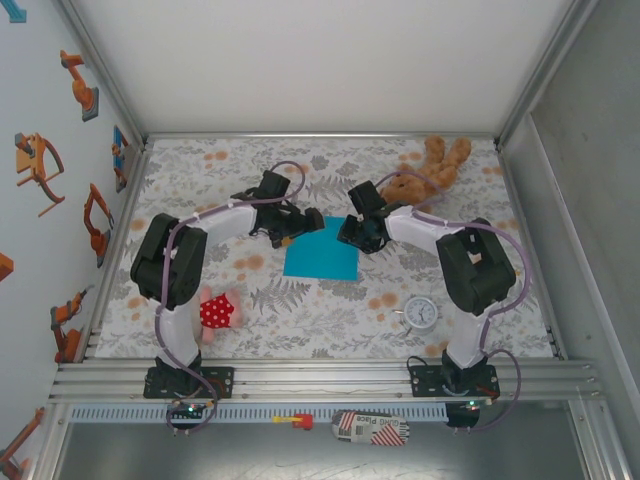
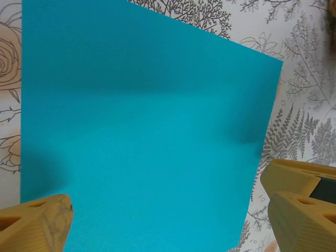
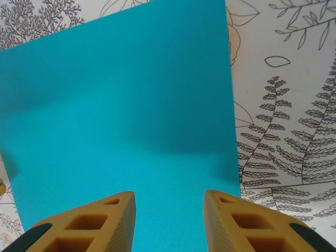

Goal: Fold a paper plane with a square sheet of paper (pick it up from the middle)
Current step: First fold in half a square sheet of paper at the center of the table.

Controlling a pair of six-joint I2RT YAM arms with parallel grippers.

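sheet: square sheet of thin turquoise-blue paper (image 1: 321, 250), flat and unfolded on the floral-print tabletop (image 1: 300, 325), mid-table between the 2 arms
plane: not started, 0 creases visible
left gripper (image 1: 290, 228): at the sheet's far-left corner; in the wrist view the left gripper (image 2: 167, 202) has its jaws spread wide, straddling the sheet (image 2: 142, 136), holding nothing
right gripper (image 1: 355, 232): at the sheet's far-right edge; in the wrist view the right gripper (image 3: 169, 202) has its jaws apart with a moderate gap, sheet (image 3: 121, 121) seen below, nothing clamped; cannot tell if the tips touch paper
clutter: brown teddy bear (image 1: 425, 175) far right; small round white clock (image 1: 421, 313) near right; red white-dotted soft toy (image 1: 217, 312) near left; all apart from the sheet
step (judged): getting a first hold on the sheet
risk 1: paper lies dead flat, tips may slide over it and pinch nothing
risk 2: tips pressing down could drag or crumple it, giving skewed folds
risk 3: both grippers sit at the far edge, not the middle; a lift from there may droop or twist
risk 4: grippers close together, could bump
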